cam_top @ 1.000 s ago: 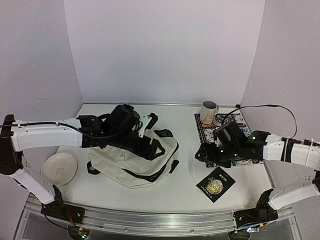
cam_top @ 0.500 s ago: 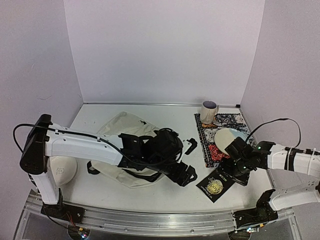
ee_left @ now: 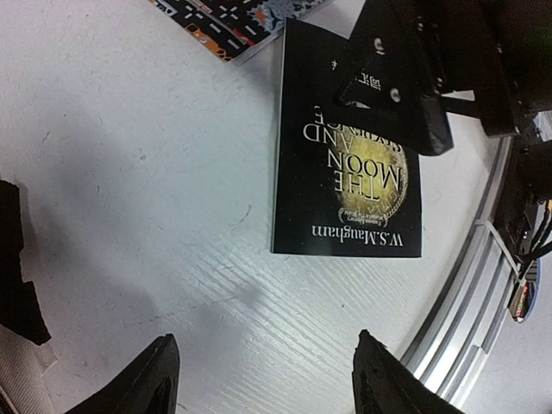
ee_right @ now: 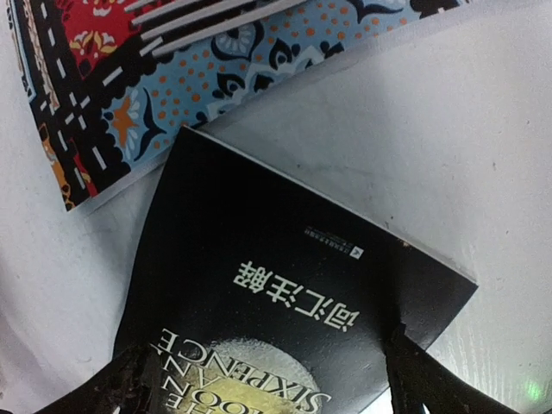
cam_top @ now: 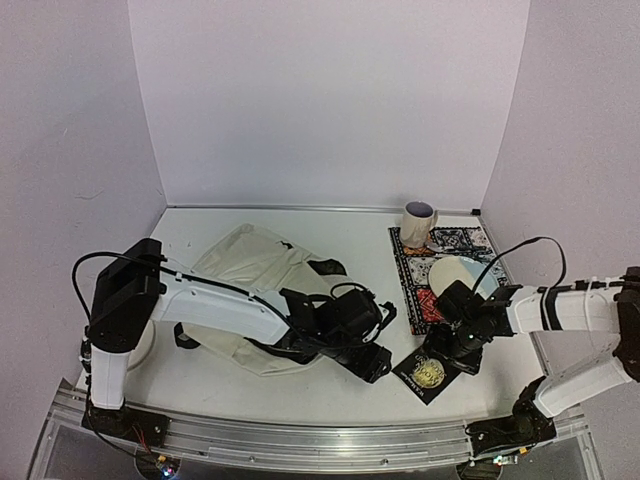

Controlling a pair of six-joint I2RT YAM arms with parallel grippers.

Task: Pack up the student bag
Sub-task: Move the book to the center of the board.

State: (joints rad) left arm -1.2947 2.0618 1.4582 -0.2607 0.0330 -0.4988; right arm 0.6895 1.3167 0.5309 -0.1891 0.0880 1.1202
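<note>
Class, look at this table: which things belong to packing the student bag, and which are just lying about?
Belongs to the job: large cream fabric backpack; black paperback book with gold moon cover, likely next in.
Lying about: red-blue patterned cloth mat; pale round plate on it; white ceramic mug.

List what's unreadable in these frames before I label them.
- Bag opening: top view, left arm lies across it; open or zipped, cannot tell.
- Book title: right wrist view, bottom edge cuts it off.
- Plate on the mat: top view, right arm hides its near part.
- Mug contents: top view, too small.
</note>
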